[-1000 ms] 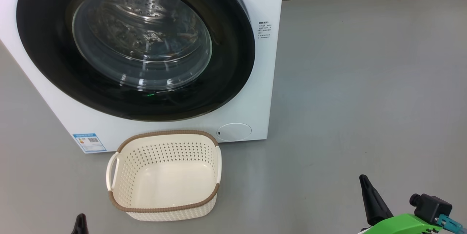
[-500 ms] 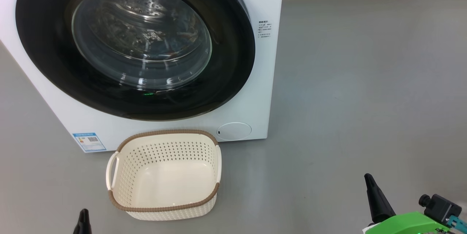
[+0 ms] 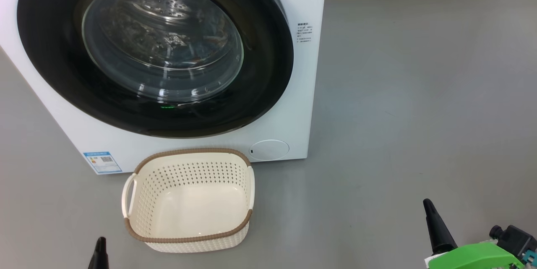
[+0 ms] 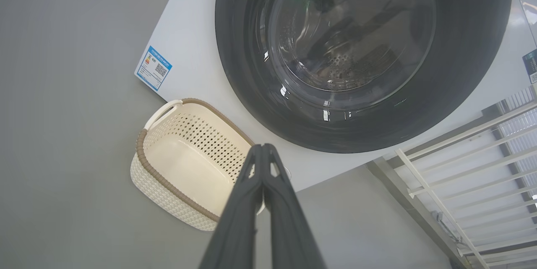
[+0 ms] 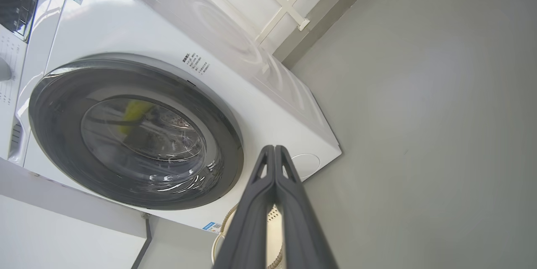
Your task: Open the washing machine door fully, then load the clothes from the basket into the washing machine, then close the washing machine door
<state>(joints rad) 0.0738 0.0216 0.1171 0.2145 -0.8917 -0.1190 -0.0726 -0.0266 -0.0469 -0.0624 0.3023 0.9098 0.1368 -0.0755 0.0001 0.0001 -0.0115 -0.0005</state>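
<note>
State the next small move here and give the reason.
Probably just park both arms: the washing machine door sits shut on the washing machine, the basket is empty, and the left gripper and right gripper are shut on nothing, clear of both, so the job looks done.
</note>
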